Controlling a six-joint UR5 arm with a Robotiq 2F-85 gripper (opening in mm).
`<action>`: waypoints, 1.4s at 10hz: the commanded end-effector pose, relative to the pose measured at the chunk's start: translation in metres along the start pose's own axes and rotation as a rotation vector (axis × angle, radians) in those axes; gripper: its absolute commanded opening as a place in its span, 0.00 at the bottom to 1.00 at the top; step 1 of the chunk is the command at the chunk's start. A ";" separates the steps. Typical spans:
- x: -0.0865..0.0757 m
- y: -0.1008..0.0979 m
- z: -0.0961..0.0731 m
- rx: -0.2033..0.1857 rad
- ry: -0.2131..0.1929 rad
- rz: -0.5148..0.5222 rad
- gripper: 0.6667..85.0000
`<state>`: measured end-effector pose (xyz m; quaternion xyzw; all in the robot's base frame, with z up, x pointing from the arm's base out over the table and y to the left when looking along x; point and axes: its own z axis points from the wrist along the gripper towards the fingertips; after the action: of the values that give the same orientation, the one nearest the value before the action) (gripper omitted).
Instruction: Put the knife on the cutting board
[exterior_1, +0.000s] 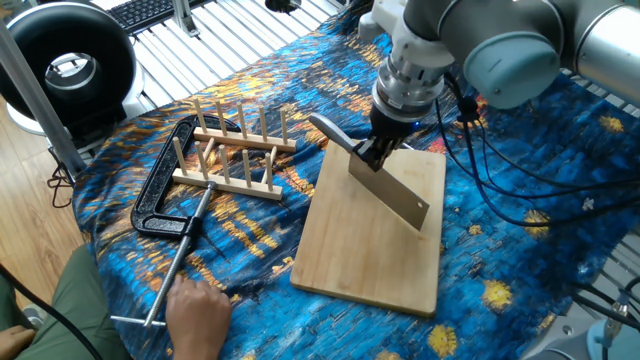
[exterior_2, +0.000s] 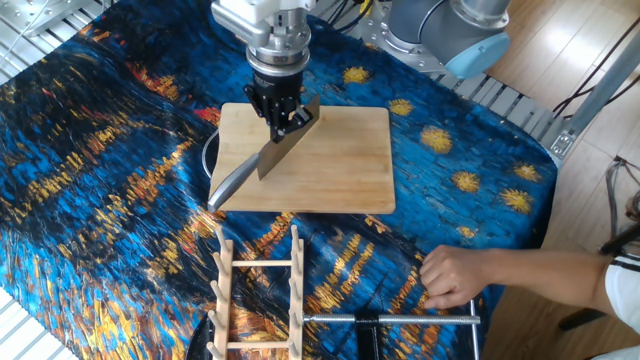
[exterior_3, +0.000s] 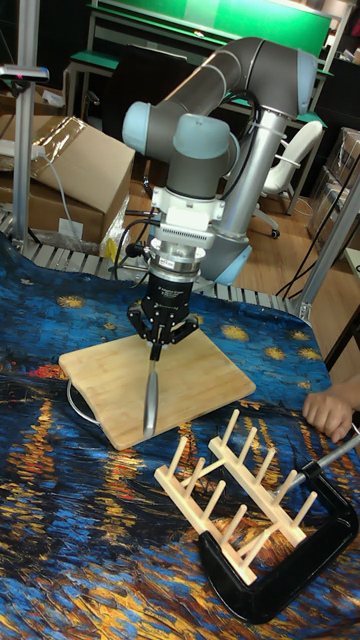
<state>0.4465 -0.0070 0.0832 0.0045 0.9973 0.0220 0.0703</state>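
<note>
one gripper (exterior_2: 282, 118) clamped on the knife (exterior_2: 268, 156) (no legible writing) over the cutting board (exterior_2: 340, 165)

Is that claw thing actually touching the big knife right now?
Touching. In the other fixed view the gripper has its fingers clamped on the knife where blade meets handle, carrying it tilted over the cutting board.

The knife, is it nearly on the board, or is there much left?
Done: the pincer has the knife gripped and over the cutting board. In hand: the blade looks lifted and tilted, with its handle sticking past the edge. Left: lower it flat and let go.
</note>
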 end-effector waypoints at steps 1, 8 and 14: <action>-0.002 0.006 -0.003 -0.041 -0.003 -0.025 0.18; -0.004 0.010 -0.002 -0.073 -0.010 -0.100 0.41; 0.001 0.037 0.021 -0.063 -0.027 -0.070 0.44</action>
<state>0.4489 0.0186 0.0699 -0.0407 0.9948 0.0465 0.0809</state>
